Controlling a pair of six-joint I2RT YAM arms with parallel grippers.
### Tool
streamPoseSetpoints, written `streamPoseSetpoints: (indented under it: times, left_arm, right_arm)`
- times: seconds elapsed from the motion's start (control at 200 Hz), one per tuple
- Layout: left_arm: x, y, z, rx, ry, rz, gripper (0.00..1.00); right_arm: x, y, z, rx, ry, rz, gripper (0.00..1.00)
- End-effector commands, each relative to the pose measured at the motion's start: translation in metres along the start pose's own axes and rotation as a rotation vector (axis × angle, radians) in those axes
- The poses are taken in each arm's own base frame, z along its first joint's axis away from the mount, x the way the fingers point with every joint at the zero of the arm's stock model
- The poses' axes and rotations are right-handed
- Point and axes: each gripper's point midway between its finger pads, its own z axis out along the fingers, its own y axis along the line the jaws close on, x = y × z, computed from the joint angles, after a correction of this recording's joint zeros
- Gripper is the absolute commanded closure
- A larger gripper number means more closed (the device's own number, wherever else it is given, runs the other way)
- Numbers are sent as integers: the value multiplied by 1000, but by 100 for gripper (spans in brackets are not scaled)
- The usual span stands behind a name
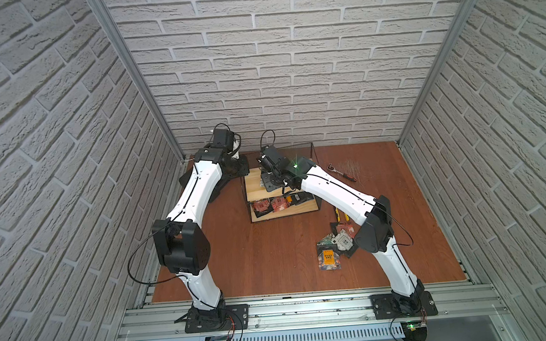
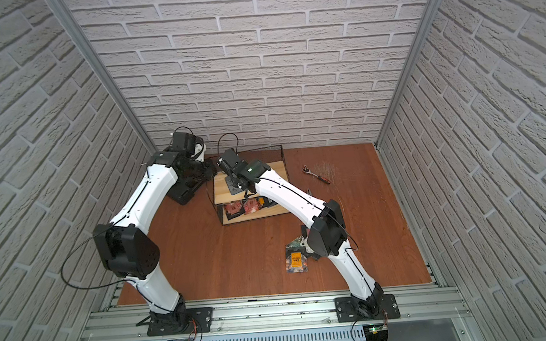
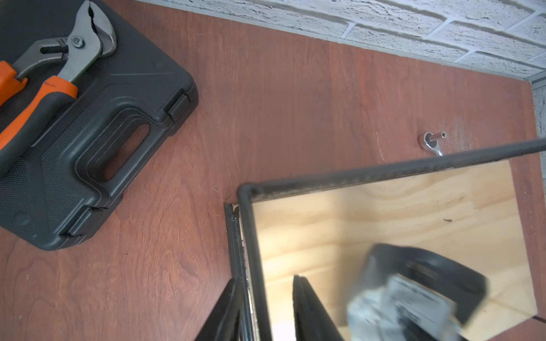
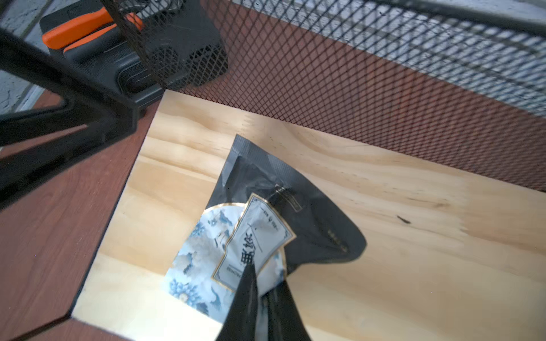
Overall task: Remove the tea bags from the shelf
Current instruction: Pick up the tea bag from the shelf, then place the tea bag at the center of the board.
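Black foil tea bag with a white-and-blue label, on the upper pine board of the shelf, near one corner. Its labelled end is creased and pinched between the pressed-together fingers of the right gripper, which grasps it.

Further red sachets lie on the lower tier, seen in both top views. A loose heap of sachets rests on the table beside the right arm's elbow, well apart from the shelf.

At the shelf's corner post is the left gripper, one finger on each side of the black wire frame. It is open around the post, not clamped on it.

Near that corner is a black tool case bearing orange-handled water-pump pliers. To the shelf's right are a ratchet and yellow-handled pliers, the latter partly under the right arm.
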Motion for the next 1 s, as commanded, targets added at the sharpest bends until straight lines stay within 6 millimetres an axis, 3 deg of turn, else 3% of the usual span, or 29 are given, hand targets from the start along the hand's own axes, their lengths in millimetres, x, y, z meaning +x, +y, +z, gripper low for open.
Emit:
streamPoseSetpoints:
  times: [0.0,0.26,0.43,0.585,0.725,0.995]
  left_arm:
    - [3,-2,6,-4,18,12,66]
    - [4,-2,6,-5,19,12,66]
    - [4,-2,6,-5,17,13,66]
    - [3,-2,5,-5,15,12,66]
    - [3,-2,4,-5,13,12,66]
    - [2,-2,3,-3,11,11,66]
  right_arm:
    - [-23,-12,-56,-39,-95,25,93]
    - [-15,-33,-119,-78,-160,71,94]
    - [11,-47,-143,-98,-156,108,95]
    - [42,-64,-152,-75,-123,134,95]
    - [88,-87,-147,-21,-59,179,95]
    - [214,-154,-106,65,182,508,94]
